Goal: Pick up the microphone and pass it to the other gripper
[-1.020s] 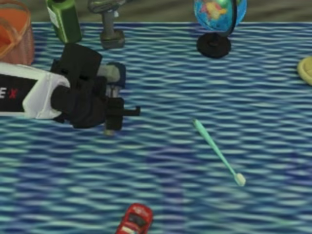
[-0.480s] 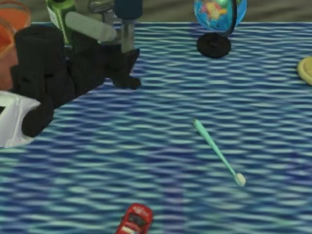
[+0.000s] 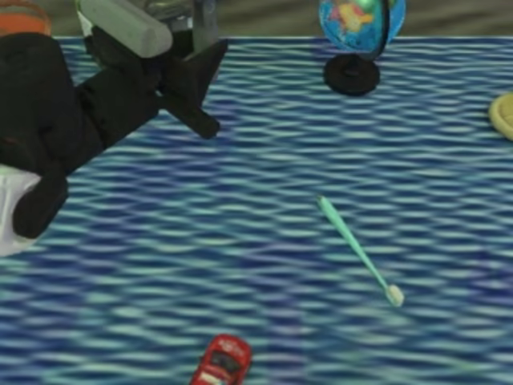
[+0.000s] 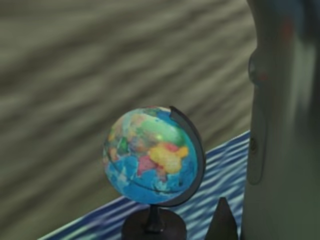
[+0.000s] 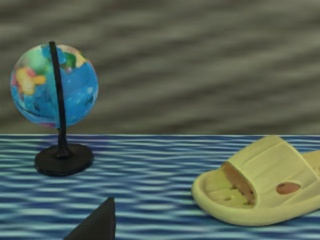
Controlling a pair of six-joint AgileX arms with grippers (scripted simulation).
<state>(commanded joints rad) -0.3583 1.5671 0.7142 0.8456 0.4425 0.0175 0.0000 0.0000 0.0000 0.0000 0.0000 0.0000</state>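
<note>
Left gripper raised at tabletop's far-left, fingers pinching upright microphone; right gripper's fingers: cannot tell.

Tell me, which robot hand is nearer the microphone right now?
The left. The left hand grips the microphone at the table's far left edge. The right hand is outside the top view; its wrist camera faces a globe and slipper.

Glossy globe, matt rubbery slipper, rippled blue cloth table.
</note>
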